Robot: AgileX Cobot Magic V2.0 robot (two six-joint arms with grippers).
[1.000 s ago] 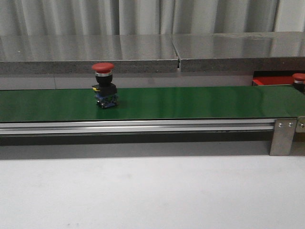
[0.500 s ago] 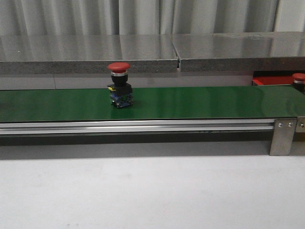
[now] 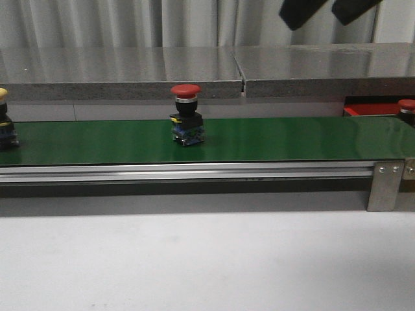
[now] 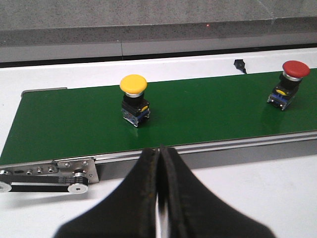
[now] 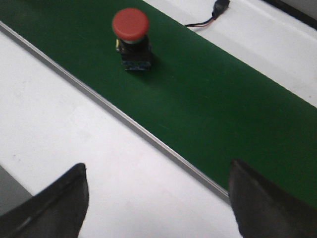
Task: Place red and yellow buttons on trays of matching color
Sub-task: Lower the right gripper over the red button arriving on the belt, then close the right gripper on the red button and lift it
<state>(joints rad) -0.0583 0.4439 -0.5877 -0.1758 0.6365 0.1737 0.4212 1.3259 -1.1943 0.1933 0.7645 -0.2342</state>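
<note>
Front view first: the red button has ridden further right along the green belt compared with a second ago, and it's now a bit left of the belt's middle, standing upright. A yellow button has popped in at the belt's left end, half cut off by the frame. My right gripper has also shown up at the top, two dark fingers spread wide with nothing between them. Past the belt's right end there's the red tray with another red button by it. Behind it all, a grey stone-look ledge and pale curtains; white tabletop in front.

Left wrist view: my left gripper is pinched closed, empty, hovering over the white table just off the belt's near edge, with the yellow button straight ahead.

Right wrist view: fingers far apart, the red button ahead on the belt, slightly blurred.
</note>
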